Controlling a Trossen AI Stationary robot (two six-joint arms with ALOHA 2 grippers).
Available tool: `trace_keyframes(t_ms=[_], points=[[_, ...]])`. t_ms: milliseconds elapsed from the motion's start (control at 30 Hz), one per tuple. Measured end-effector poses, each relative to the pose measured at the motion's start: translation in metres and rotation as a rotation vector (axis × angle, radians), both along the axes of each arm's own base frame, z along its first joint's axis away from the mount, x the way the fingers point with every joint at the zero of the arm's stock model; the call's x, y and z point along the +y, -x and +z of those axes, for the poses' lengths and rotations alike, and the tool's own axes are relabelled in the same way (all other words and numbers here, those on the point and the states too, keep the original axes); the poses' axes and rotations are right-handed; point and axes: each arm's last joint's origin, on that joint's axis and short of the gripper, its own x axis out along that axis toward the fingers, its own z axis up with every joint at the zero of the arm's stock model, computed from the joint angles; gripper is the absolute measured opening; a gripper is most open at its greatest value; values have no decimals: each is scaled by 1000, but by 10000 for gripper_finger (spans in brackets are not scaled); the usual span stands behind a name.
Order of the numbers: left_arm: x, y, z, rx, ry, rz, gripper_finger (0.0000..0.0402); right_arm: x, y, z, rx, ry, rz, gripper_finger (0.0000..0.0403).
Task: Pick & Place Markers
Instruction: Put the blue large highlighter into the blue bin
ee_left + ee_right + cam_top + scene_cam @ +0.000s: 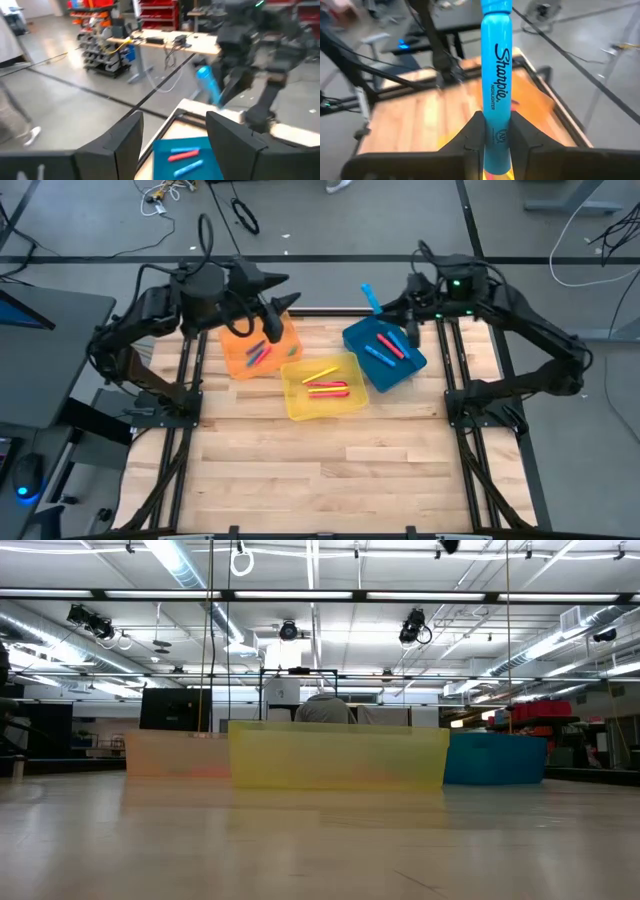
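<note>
My right gripper point(496, 145) is shut on a light blue highlighter marker point(496, 60). In the high view it point(384, 310) hangs over the table's far edge, just beyond the blue bin point(352, 340), which holds red and blue markers point(388, 346). My left gripper point(172, 145) is open and empty, raised over the far side of the orange bin point(236, 355), where purple, blue and green markers point(258, 354) lie. The yellow bin point(300, 405) holds yellow and red markers point(326, 387). The low view shows all three bins but neither gripper. My right gripper pinches the light blue marker between its two fingers near one end point(496, 127). The marker point(371, 298) lies across the fingers, and most of its length sticks out to one side of them. It is lifted clear of the table and the bins.
The three bins sit side by side on the far half of the wooden table point(320, 480); its near half is bare wood. Black frame rails point(190, 380) point(455, 380) run along both sides. In the low view a person's back point(325, 710) shows behind the yellow bin point(335, 755).
</note>
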Motion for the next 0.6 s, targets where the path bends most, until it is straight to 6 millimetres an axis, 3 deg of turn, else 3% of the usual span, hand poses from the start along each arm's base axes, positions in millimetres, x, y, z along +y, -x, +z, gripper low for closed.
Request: trace_keyframes(t_ms=[133, 300, 433, 600], points=[[1, 4, -3, 37, 11, 45, 221, 4, 22, 2, 50, 23, -99, 50], [5, 5, -6, 65, -2, 104, 220, -10, 22, -8, 137, -68, -304, 52], [10, 1, -11, 94, 1, 126, 220, -30, 11, -44, 407, -270, -441, 52], [12, 3, -12, 117, 3, 134, 220, -55, -9, -90, 742, -402, -485, 52]])
